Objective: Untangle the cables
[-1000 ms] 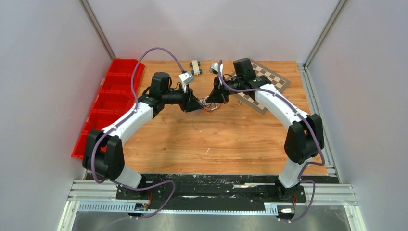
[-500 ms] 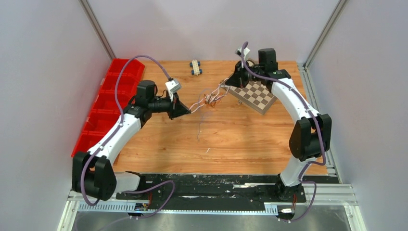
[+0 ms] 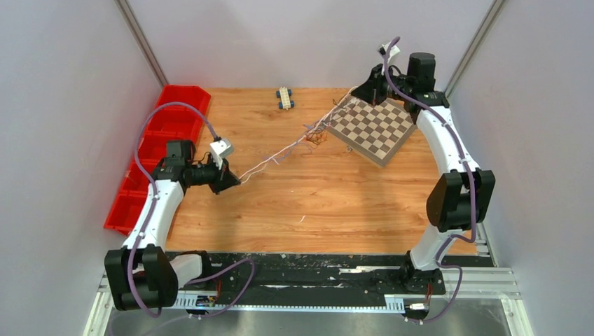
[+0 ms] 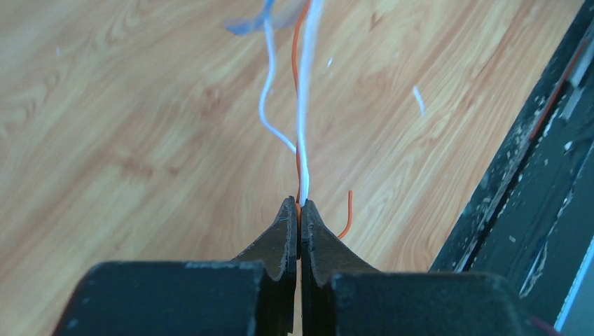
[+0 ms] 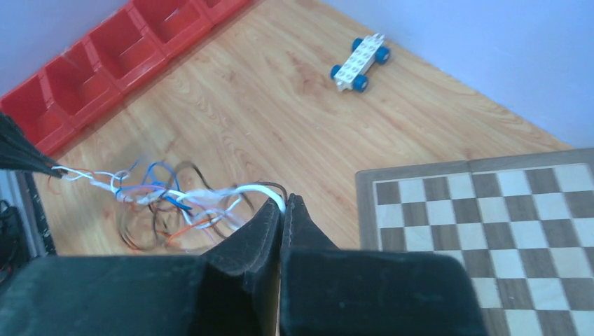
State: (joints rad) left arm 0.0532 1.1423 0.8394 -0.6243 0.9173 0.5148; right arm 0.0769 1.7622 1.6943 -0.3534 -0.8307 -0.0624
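The cables (image 3: 294, 145) are thin white, orange, blue and brown wires stretched in a line above the table between my two grippers, with a small knot (image 3: 313, 135) nearer the right end. My left gripper (image 3: 237, 180) at the left is shut on the white and orange cable ends (image 4: 302, 140). My right gripper (image 3: 356, 93) at the far right, over the chessboard's corner, is shut on the white cable end (image 5: 259, 190). In the right wrist view the tangle (image 5: 168, 203) hangs just ahead of the jaws and runs to the left gripper's tip (image 5: 52, 168).
A chessboard (image 3: 375, 129) lies at the back right. A row of red bins (image 3: 147, 161) runs along the left edge. A small white toy car with blue wheels (image 3: 284, 97) sits at the back. A small white scrap (image 3: 302, 219) lies on the wood.
Both arms have pulled apart, the left toward the near left, the right toward the far right. The cables went from a bunched knot between the grippers to a long taut line.
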